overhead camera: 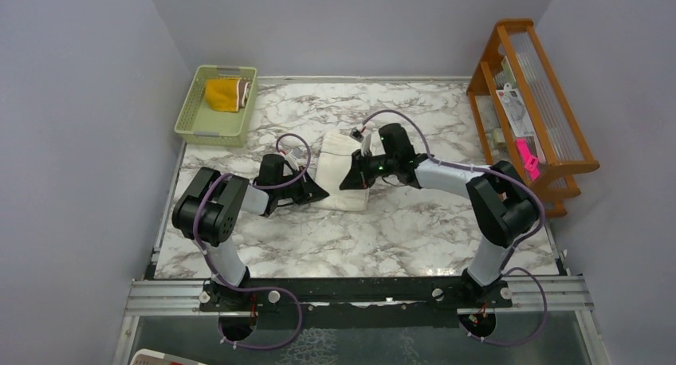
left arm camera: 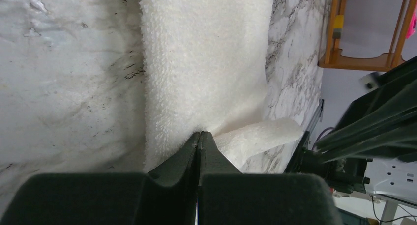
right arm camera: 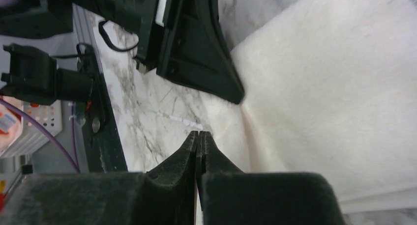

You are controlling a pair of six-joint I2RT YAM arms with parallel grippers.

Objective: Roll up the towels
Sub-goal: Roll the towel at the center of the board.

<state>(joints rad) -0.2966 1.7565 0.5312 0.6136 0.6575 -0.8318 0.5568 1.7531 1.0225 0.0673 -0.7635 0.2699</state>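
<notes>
The cream-white towel [overhead camera: 339, 159] lies flat on the marble table [overhead camera: 414, 229], folded into a strip. My left gripper [overhead camera: 321, 194] is shut at the towel's near-left edge; in the left wrist view [left arm camera: 200, 134] the cloth [left arm camera: 206, 63] puckers into the closed tips. My right gripper [overhead camera: 345, 186] is shut in the air above the middle of the towel, just right of the left one; in the right wrist view [right arm camera: 199, 134] its tips hover above the cloth [right arm camera: 334, 97]. The brown and mustard towel [overhead camera: 225, 94] lies in the green basket [overhead camera: 191, 116].
The basket stands at the table's far left corner. A wooden rack [overhead camera: 530, 102] with small items stands along the right edge. The left arm's fingers [right arm camera: 206, 63] are close to my right gripper.
</notes>
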